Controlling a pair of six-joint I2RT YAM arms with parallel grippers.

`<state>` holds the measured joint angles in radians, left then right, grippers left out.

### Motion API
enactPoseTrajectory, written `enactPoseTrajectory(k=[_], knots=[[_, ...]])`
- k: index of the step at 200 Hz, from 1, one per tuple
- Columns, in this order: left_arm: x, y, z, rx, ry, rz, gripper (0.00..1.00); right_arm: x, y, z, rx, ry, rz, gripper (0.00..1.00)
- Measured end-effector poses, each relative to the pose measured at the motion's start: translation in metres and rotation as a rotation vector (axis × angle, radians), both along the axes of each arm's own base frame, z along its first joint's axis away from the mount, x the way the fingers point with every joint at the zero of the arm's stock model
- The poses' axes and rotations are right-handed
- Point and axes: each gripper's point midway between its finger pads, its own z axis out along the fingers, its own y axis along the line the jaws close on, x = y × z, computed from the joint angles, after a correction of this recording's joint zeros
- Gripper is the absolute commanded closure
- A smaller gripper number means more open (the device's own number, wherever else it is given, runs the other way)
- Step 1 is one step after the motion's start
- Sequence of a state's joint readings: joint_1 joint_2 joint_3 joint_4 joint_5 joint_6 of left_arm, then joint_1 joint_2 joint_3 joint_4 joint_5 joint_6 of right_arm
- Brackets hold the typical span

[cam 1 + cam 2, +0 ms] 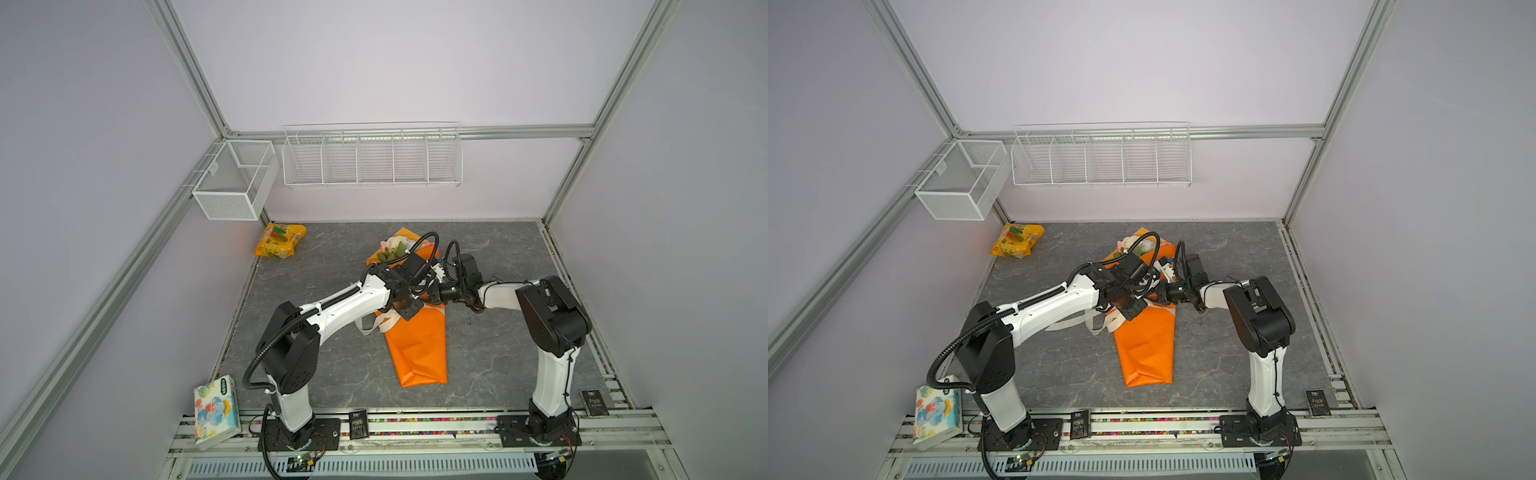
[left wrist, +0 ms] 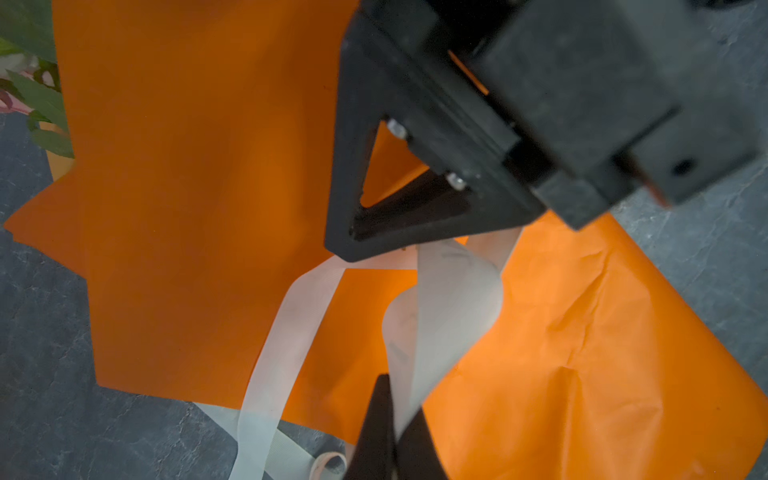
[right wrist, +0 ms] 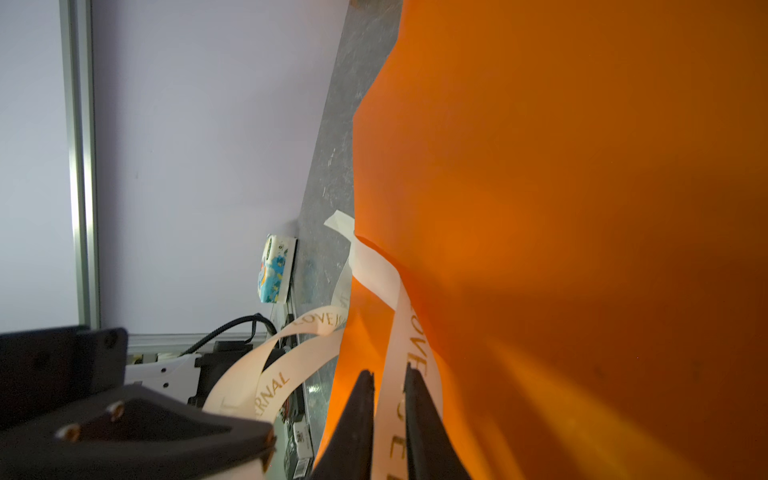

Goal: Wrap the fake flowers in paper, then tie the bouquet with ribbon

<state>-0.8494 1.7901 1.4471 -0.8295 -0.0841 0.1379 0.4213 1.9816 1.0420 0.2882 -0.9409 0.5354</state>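
- Orange-paper-wrapped bouquet of pink and cream fake flowers lies mid-frame on grey tabletop.
- Left gripper pinches cream lettered ribbon.
- Right gripper: jaws stand narrowly apart astride it.

left arm and right arm: white shells, black joints, black base plates with screws. a ribbed black hose runs along the left. right claw: tapered black fingers.

Pale lilac walls close the place in on three sides, edged by aluminium frame rails. On the back wall hangs a white wire rack, with a white mesh basket beside it in the corner. The table is grey, marbled and evenly lit.
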Motion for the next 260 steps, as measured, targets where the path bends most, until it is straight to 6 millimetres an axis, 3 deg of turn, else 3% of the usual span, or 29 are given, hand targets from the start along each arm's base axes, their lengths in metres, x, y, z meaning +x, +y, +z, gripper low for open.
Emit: enactPoseTrajectory(k=[47, 67, 81, 104, 128, 149, 173, 211, 260], knots=[[0.013, 0.005, 0.003, -0.009, -0.015, 0.059, 0.98, -0.039, -0.010, 0.006, -0.010, 0.032, 0.132, 0.86], [0.021, 0.000, 0.002, -0.012, -0.021, 0.072, 0.97, -0.048, -0.016, 0.008, -0.028, 0.043, 0.142, 0.80], [0.024, -0.003, -0.004, -0.006, -0.014, 0.072, 0.97, -0.045, -0.024, 0.006, -0.082, 0.044, 0.101, 0.68], [0.024, -0.004, -0.019, 0.020, 0.010, 0.072, 0.97, -0.027, -0.046, 0.006, -0.192, 0.002, -0.029, 0.61], [0.028, -0.007, -0.031, 0.038, 0.024, 0.073, 0.97, -0.010, -0.073, 0.022, -0.262, -0.046, -0.187, 0.58], [0.033, -0.008, -0.033, 0.040, 0.027, 0.079, 0.97, -0.006, -0.082, 0.038, -0.279, -0.089, -0.269, 0.58], [0.043, -0.009, -0.030, 0.026, 0.021, 0.090, 0.96, -0.020, -0.077, 0.036, -0.290, -0.097, -0.290, 0.58], [0.054, -0.008, -0.028, 0.008, 0.026, 0.098, 0.96, -0.054, -0.042, 0.016, -0.300, -0.046, -0.267, 0.58], [0.055, -0.010, -0.030, -0.004, 0.047, 0.092, 0.96, -0.036, -0.024, 0.001, -0.273, 0.029, -0.501, 0.59]])
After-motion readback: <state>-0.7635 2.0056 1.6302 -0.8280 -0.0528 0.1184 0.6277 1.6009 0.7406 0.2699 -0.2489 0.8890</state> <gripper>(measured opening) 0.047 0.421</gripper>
